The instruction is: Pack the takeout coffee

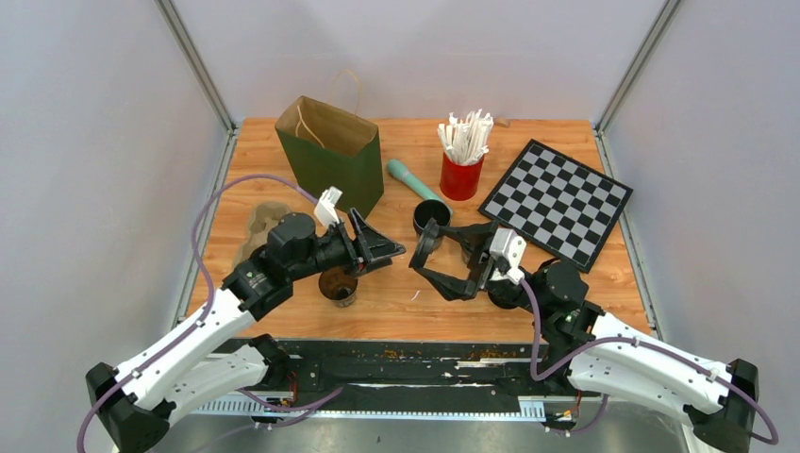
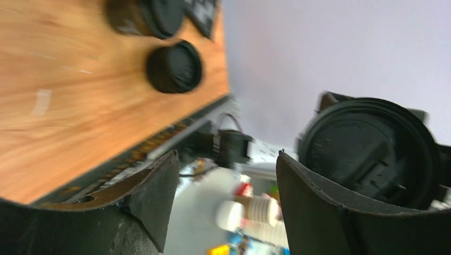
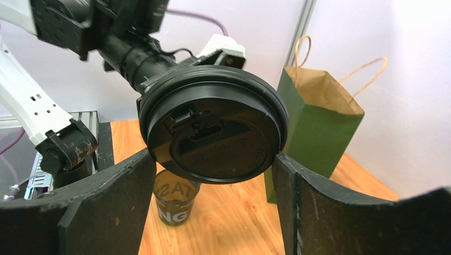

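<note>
Right gripper is pinching the black lid edge to edge, up in the air. Left gripper is right beside it, jaws spread, holding nothing (lid's past its finger). Coffee cup stands lidless on the table underneath, near the green bag.

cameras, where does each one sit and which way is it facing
top external: above and behind the arms, looking down on the table; both arms, left gripper and right gripper show.
left wrist: on the left arm, rolled, facing right across the table; its open fingers show.
right wrist: on the right arm, facing left toward bag and cup; its fingers grip the lid.
shared: both wrist views show the lid.
</note>
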Controlling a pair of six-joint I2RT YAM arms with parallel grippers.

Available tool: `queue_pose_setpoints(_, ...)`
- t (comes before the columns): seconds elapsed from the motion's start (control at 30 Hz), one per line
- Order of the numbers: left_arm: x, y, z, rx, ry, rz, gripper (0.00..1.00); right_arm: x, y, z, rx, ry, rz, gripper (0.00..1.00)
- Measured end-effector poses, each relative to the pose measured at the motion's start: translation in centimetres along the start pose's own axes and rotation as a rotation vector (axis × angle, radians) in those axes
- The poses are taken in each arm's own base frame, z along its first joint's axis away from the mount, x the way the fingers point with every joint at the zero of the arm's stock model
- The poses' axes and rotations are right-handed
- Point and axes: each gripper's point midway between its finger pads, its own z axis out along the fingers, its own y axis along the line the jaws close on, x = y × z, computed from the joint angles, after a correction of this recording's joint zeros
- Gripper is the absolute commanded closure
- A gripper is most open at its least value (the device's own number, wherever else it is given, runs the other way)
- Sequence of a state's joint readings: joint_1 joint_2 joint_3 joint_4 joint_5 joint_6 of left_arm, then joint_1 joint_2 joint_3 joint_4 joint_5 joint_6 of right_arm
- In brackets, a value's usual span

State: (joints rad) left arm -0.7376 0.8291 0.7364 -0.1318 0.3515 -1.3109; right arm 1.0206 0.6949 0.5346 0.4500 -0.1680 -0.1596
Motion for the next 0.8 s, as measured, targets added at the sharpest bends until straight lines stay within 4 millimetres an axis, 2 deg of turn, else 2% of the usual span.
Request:
queue_pose_setpoints(0.1, -1.6, 2.5, -1.0, -0.180, -0.087, 0.095, 0.26, 0.3, -0.5, -0.4, 0.035, 0.036, 0.034, 0.28)
queue_pose_setpoints(0.2, -3.2, 6.2, -3.0, -0.400, -0.164, 0.181, 0.29, 0.7, -0.8, -1.0, 0.068, 0.079, 0.072, 0.28)
queue_pose_setpoints(0.27, -4.0, 8.9, -4.7, -0.553, -0.202, 0.228, 0.31, 1.0, -1.0, -1.4, 0.084, 0.104, 0.093, 0.28)
queue_pose_setpoints(0.4, -5.1, 13.0, -7.9, -0.789, -0.239, 0.295, 0.36, 1.9, -1.0, -2.2, 0.105, 0.157, 0.127, 0.29)
queue_pose_setpoints(0.57, -5.9, 16.2, -10.1, -0.979, -0.242, 0.353, 0.39, 3.4, -1.0, -3.0, 0.127, 0.225, 0.148, 0.30)
queue_pose_setpoints(0.8, -5.5, 19.7, -11.0, -1.109, -0.192, 0.382, 0.44, 4.2, -1.3, -4.1, 0.157, 0.276, 0.156, 0.30)
